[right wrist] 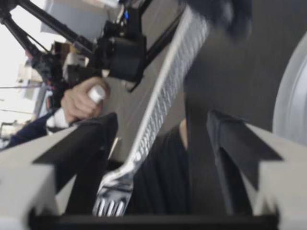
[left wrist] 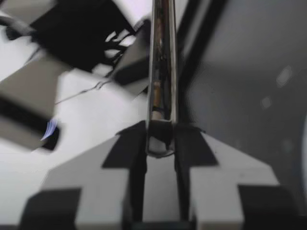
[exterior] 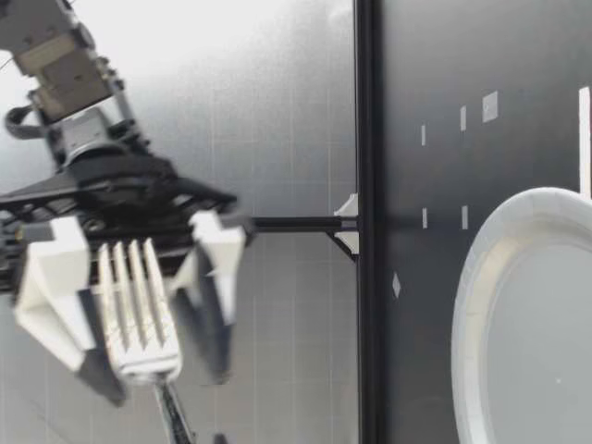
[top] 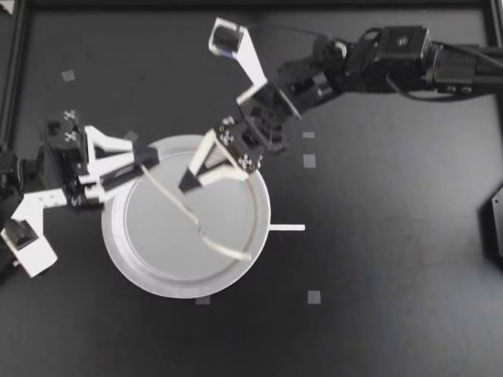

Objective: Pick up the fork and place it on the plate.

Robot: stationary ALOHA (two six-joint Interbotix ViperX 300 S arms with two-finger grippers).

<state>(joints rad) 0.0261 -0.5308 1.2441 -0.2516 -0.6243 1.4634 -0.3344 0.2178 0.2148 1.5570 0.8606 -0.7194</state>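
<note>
My left gripper (top: pixel 148 161) is clamped on the very end of the slim silver metal fork (left wrist: pixel 161 72), a finger pressing the handle from each side. The rest of it juts out ahead of me, in the air over the round white paper plate (top: pixel 122 263). My right gripper (top: pixel 196 182) is spread wide and grips nothing; the tines lie clear of its fingers, and I see neither pad touching them. That is where I expect trouble. So short a hold leaves a long lever, and a nudge from a right finger could twist the fork in my left pinch. Letting go from up here could also make it bounce, or leave the tines overhanging the rim, so that it tips onto the black table (top: pixel 377 314).
</note>
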